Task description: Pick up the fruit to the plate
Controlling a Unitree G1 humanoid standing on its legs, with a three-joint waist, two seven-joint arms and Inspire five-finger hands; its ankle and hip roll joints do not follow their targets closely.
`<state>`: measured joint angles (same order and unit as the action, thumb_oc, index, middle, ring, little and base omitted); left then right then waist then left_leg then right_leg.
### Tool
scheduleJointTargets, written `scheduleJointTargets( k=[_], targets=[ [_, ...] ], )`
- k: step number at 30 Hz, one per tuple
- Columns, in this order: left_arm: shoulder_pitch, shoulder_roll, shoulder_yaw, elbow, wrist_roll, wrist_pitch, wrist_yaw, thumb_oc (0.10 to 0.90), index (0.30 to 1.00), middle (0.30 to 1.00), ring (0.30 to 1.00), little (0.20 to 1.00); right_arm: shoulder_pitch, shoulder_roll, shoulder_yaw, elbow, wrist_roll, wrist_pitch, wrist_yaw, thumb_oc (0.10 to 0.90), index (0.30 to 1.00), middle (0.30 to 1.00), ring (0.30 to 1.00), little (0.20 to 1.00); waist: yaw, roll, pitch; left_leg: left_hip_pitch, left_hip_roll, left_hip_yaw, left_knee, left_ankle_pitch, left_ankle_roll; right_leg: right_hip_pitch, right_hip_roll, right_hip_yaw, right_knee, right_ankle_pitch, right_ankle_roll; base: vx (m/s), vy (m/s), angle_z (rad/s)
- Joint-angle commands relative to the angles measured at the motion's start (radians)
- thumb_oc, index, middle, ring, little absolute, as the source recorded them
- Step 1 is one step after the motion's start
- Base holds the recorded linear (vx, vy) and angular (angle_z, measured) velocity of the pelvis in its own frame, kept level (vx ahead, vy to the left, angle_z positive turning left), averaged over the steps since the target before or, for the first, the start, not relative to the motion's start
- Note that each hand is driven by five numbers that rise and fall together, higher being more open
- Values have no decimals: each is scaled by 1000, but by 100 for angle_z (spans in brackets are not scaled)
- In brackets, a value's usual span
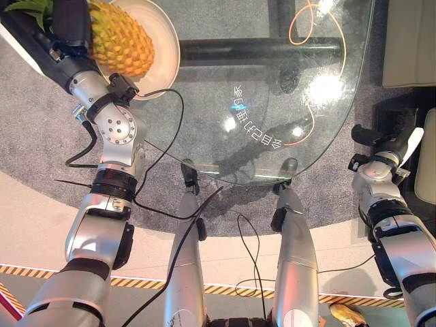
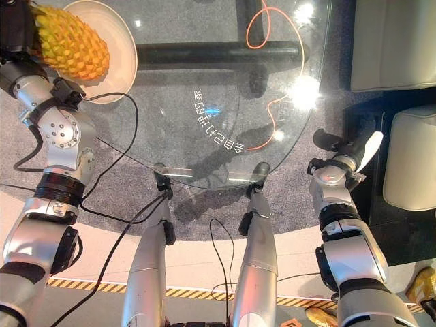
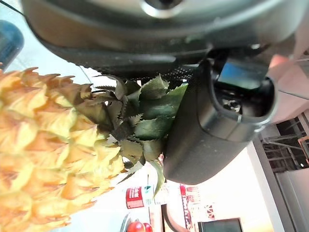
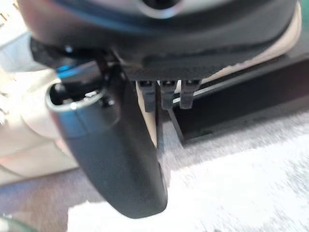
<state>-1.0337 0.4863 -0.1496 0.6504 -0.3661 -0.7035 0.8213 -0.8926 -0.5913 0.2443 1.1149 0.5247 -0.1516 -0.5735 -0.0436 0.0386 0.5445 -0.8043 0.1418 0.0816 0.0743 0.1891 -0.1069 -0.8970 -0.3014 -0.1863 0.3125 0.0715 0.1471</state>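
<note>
At the upper left of the frame, the left hand (image 1: 68, 24) is clasping the pineapple (image 1: 121, 39) over the plate (image 1: 163, 41), and should be lowering it gently before loosening, while the right hand (image 2: 354, 158) is idling with fingers straight.

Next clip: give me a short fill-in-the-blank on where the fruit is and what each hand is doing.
1. The left hand holds a ____ by its leafy crown.
2. The fruit hangs over the cream ____ on the glass table.
3. The right hand, off the table's edge, holds ____.

Missing words: pineapple; plate; nothing
</note>
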Motion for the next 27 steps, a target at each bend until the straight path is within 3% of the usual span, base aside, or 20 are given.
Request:
scheduleJointTargets(
  k=[1,11,19,27],
  targets=[
    [-139,105,14,-43,111,-105,49,100,300,300,300,200,6,-32,-13,58,32,-13,16,800,900,900,900,900,30,-27,-24,-28,30,-13,121,-112,-53,42,38,8,-43,-8,29,0,0,0],
    [-181,121,-11,-13,174,-67,112,100,300,300,300,200,2,-21,4,105,36,52,127,800,900,900,900,900,28,-30,-24,-31,34,-14,131,-113,-58,38,39,10,-34,-15,28,-3,2,-1],
    [-216,138,-40,40,176,-46,108,100,300,300,300,200,2,-25,20,151,48,148,261,800,900,900,900,900,24,-35,-24,-32,38,-17,139,-109,-61,36,42,13,-29,-13,26,0,0,0],
    [-231,138,-52,70,165,-43,97,100,300,300,300,200,4,-19,29,163,46,166,297,800,900,900,900,900,20,-41,-24,-33,40,-18,140,-106,-64,38,45,14,-31,-12,25,0,0,0]
  ],
)
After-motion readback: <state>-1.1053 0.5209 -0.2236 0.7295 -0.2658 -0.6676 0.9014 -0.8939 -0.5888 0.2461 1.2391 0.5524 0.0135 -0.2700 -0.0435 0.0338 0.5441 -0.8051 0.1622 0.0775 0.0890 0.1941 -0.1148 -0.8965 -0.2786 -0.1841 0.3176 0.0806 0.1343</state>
